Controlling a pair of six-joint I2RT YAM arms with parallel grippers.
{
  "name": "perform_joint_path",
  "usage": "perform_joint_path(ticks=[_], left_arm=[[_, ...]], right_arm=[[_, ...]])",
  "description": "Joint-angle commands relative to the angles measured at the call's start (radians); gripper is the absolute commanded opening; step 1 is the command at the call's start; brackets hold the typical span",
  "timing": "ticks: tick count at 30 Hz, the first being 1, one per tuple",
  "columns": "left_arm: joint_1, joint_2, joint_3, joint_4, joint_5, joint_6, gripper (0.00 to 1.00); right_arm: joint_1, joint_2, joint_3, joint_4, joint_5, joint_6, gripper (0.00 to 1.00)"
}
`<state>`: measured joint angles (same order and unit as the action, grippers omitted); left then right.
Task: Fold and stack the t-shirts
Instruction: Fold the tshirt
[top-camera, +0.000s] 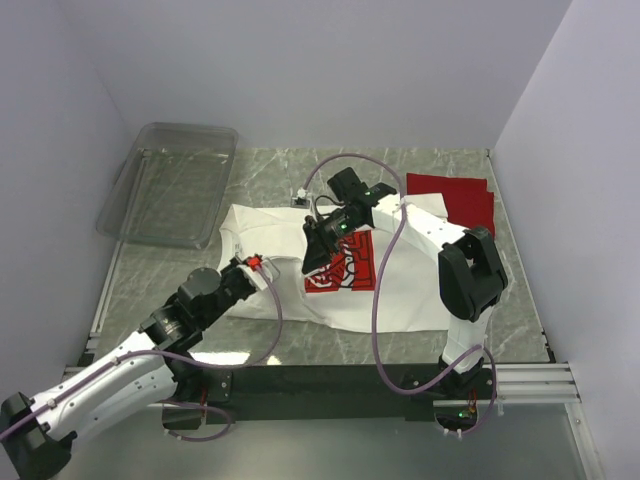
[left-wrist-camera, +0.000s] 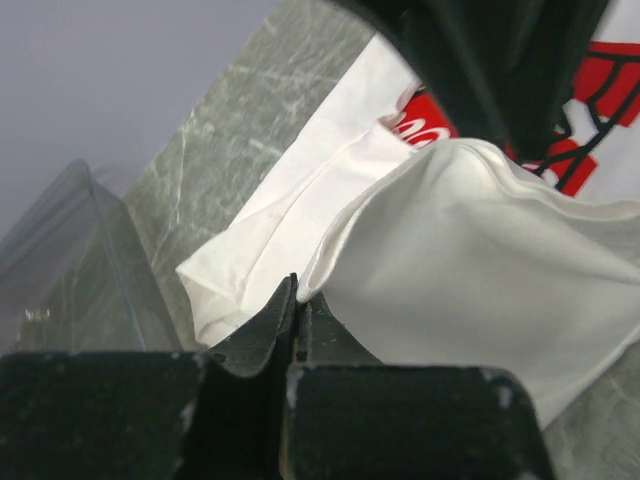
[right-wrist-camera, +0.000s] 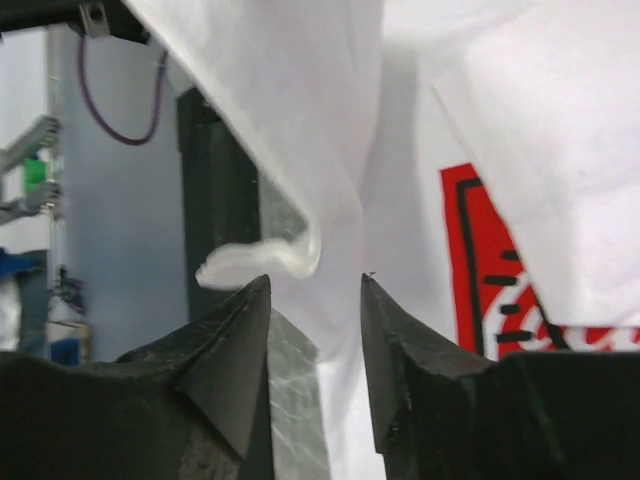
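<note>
**White shirt mid-fold, left edge pinched and raised**

The white t-shirt (top-camera: 410, 300) lies spread at the centre of the marble table (top-camera: 150, 275). The red t-shirt (top-camera: 455, 195) sits folded at the far right, well apart from the clear plastic bin (top-camera: 170, 185) at the far left.

The left gripper (top-camera: 255, 265) meets the shirt's left edge with its jaws pressed together. In my judgement it pinches the hem so that side can be carried inward. The right gripper (top-camera: 320, 255) hangs over the chest graphic (right-wrist-camera: 460, 230), probably to steady the fold line.

The overhead view fixes these positions and shows both claws. The left wrist view shows the closed tips and a billowed flap of cloth. The right wrist view shows a narrow gap with cloth behind it and nothing clamped.
</note>
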<state>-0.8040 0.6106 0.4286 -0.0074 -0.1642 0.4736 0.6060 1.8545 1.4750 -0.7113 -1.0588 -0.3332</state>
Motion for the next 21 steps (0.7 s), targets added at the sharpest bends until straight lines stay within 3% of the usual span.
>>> perform_joint_path(ticks=[1, 4, 9, 13, 15, 21], left_arm=[[0.092, 0.017, 0.032, 0.021, 0.087, -0.079, 0.01], [0.143, 0.067, 0.07, 0.011, 0.083, -0.141, 0.01], [0.186, 0.15, 0.176, -0.052, 0.083, -0.269, 0.01], [0.2, 0.176, 0.225, -0.103, 0.069, -0.328, 0.01], [0.2, 0.17, 0.239, -0.127, 0.072, -0.348, 0.01], [0.206, 0.144, 0.268, -0.199, 0.057, -0.394, 0.01]], right_arm=[[-0.012, -0.052, 0.071, -0.049, 0.124, -0.05, 0.5], [-0.046, -0.127, 0.076, -0.056, 0.288, -0.096, 0.56], [-0.176, -0.38, -0.1, -0.063, 0.388, -0.275, 0.59], [-0.299, -0.627, -0.352, -0.117, 0.482, -0.67, 0.64], [-0.369, -0.753, -0.485, -0.172, 0.52, -0.792, 0.65], [-0.627, -0.841, -0.665, -0.408, 0.652, -1.118, 0.65]])
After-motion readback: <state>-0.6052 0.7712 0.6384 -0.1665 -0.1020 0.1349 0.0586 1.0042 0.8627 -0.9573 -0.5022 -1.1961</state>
